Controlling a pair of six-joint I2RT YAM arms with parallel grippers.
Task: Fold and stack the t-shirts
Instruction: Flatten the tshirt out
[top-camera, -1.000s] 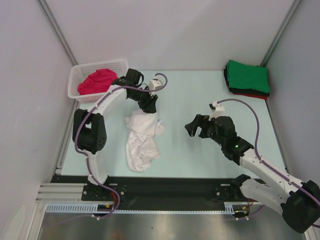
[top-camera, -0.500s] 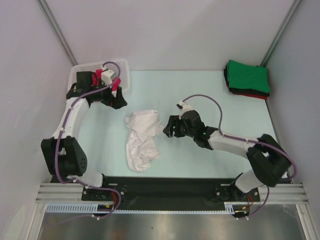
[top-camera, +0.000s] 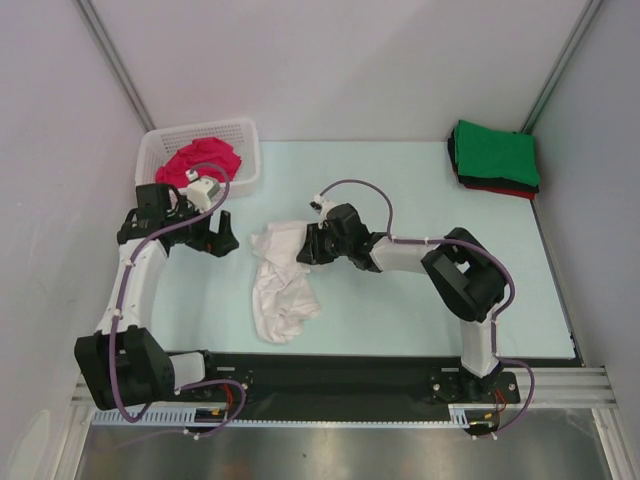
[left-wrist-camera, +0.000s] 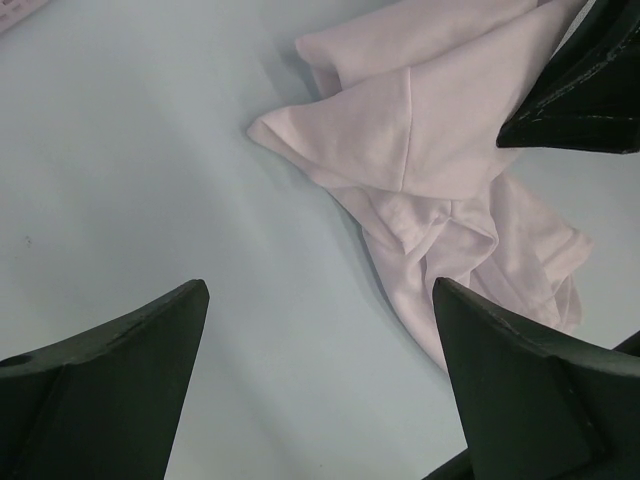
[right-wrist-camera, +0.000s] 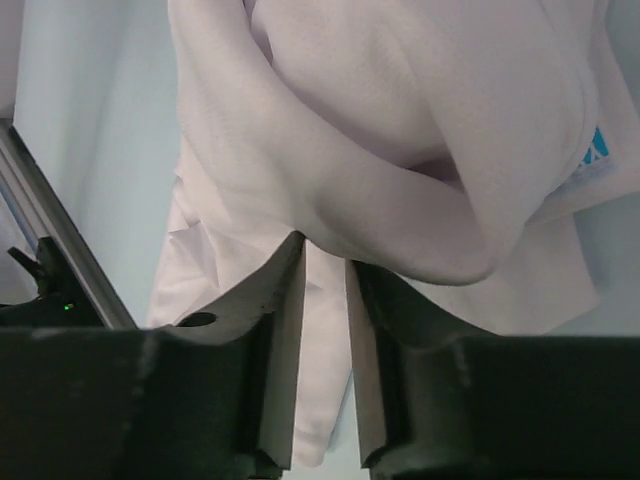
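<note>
White t-shirt lying crumpled, left-centre of tabletop. Right pincer standing narrow at shirt's bunched fold; cannot tell whether gripping. Left pincer hovering wide, empty, just beside shirt. Risks: pinching several layers, so shirt lifting as lump; thin fold slipping out.

The white t-shirt is soft, matt cloth with many creases, and the green t-shirt looks to be a similar matt cloth. The table is smooth and matt. The basket is a hard white plastic lattice, and the right gripper is black plastic with a dull sheen.
</note>
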